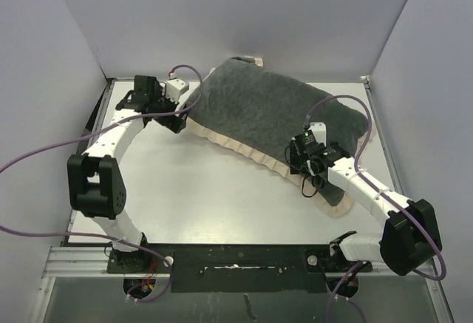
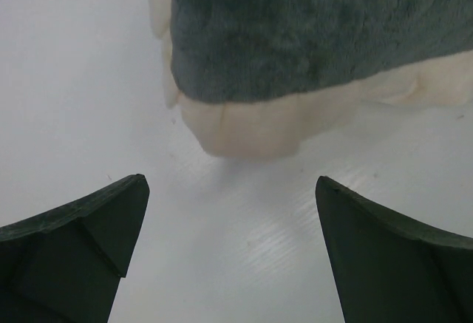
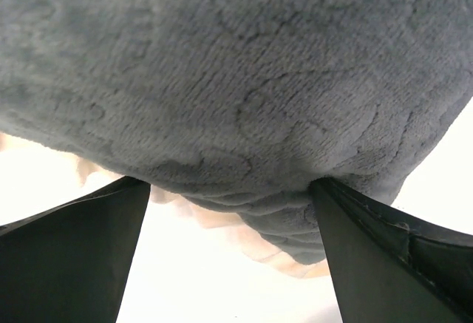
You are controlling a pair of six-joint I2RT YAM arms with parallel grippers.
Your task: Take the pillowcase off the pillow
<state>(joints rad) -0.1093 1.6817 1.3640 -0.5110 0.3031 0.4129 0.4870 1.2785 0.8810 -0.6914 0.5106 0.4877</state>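
Limp, probably light pillowcase [image 1: 273, 112] lies stuffed across the far worktop [image 1: 214, 205], so I'd pinch its frill [image 2: 244, 127] corner: left claw [image 2: 230, 182] gapes empty just short, right claw [image 3: 229, 186] is spread wide against the grey plush.

From where I stood, nothing could be read in any of the three views. No lettering, label, brand mark, number or sign showed on the pillowcase [image 1: 273, 112] or on the table [image 1: 207, 197].
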